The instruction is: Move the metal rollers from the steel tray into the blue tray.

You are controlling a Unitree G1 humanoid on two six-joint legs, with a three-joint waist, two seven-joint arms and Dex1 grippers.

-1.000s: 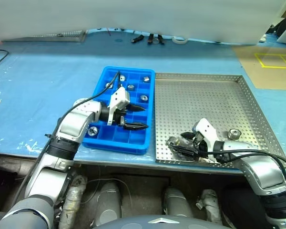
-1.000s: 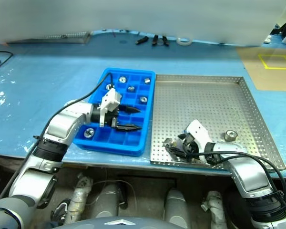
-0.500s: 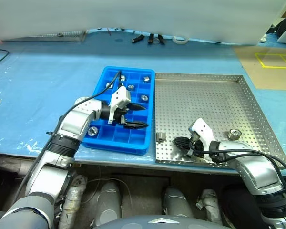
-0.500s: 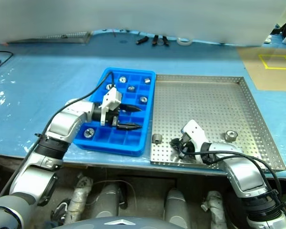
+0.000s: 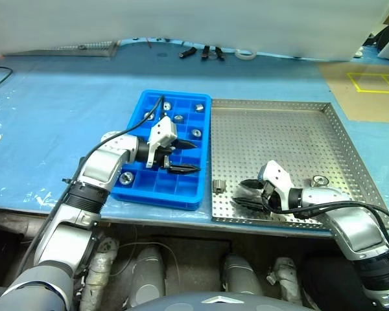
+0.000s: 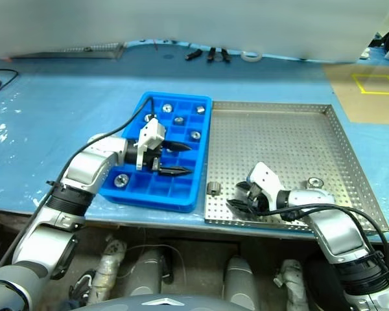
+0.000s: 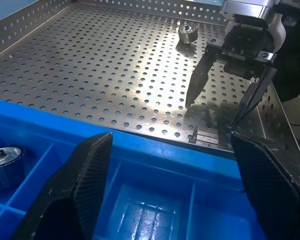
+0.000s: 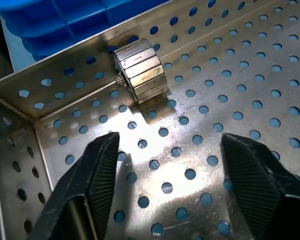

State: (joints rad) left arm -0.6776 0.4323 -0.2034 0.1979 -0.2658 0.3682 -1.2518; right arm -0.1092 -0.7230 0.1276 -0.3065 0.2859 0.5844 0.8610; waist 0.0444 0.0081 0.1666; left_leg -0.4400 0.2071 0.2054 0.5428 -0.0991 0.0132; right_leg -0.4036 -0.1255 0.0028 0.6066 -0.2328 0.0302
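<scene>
Right claw [image 5: 246, 194] hangs released, fingers spread just short of a small ridged silvery metal roller [image 8: 140, 70] lying loose in the shiny perforated steel tray's [image 5: 324, 139] near corner; probably dense, rigid, slick: pinch its ridged sides squarely

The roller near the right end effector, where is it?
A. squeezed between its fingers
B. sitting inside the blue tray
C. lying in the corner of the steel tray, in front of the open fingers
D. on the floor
C: the roller lies free on the steel tray by its corner next to the blue tray, and the right end effector is open just short of it.
</scene>
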